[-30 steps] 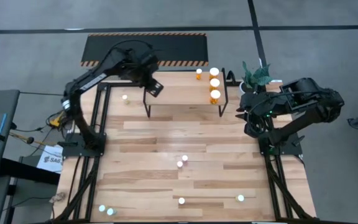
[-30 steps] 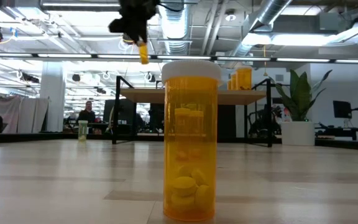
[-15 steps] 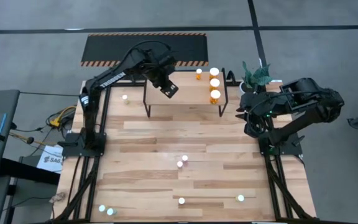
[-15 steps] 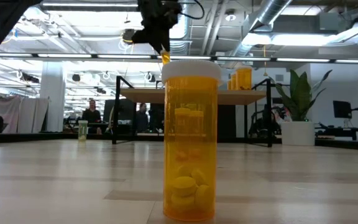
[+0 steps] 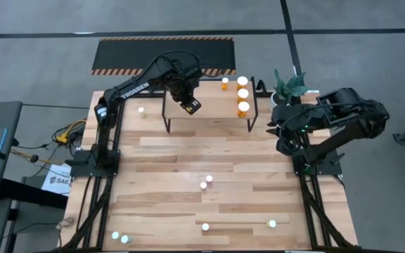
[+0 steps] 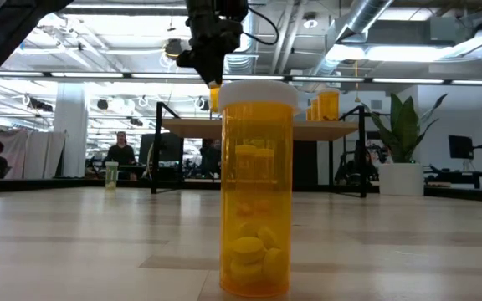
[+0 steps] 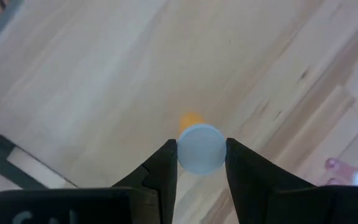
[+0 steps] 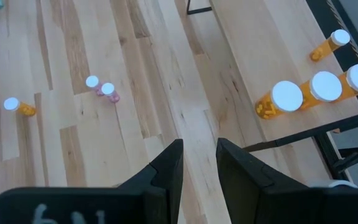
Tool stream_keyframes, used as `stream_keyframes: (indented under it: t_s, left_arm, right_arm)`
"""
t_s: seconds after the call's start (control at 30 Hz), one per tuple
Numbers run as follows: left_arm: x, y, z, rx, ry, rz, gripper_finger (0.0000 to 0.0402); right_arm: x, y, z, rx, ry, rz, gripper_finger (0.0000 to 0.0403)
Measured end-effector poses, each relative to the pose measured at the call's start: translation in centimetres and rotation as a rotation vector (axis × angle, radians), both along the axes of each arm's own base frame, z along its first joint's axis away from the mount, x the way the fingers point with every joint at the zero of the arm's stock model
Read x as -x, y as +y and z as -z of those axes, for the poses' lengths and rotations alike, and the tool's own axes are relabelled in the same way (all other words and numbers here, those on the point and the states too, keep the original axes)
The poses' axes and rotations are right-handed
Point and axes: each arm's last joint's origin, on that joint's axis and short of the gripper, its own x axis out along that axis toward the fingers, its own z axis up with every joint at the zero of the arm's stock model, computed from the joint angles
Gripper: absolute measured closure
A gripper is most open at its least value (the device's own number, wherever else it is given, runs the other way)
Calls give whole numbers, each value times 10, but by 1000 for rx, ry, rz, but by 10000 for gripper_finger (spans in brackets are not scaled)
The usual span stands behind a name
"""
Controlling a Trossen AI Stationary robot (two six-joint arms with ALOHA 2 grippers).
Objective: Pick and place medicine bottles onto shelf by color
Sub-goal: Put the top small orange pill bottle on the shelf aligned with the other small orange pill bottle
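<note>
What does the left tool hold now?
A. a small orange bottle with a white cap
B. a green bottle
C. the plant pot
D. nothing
A: in the left wrist view, the left tool has its fingers shut on the white cap of an orange bottle, above the shelf.

The shelf (image 5: 209, 105), a small light-wood rack on thin black legs, stands at the table's far edge. Three larger orange bottles (image 5: 242, 94) with white caps stand in a row at its right end, a smaller orange one (image 5: 225, 83) beside them. Another small orange, white-capped bottle (image 7: 200, 147) hangs above the shelf's left part, clamped in the left gripper (image 7: 200, 163). Pinkish, orange and greenish bottles lie scattered over the table.
</note>
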Motion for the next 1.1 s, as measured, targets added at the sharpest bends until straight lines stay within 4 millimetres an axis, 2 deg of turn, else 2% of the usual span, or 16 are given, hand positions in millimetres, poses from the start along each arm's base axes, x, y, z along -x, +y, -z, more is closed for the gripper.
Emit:
stream_keyframes:
  t_s: [0.37, 0.97, 1.1]
  left_arm:
    - [-12, 5, 19, 22, 42, 29, 301]
    - [-13, 4, 19, 26, 35, 45, 300]
    - [-14, 4, 19, 25, 36, 51, 286]
  right_arm:
    - [0, 0, 0, 0, 0, -2, 285]
    - [0, 0, 0, 6, 3, -12, 285]
    - [0, 0, 0, 6, 3, -11, 285]
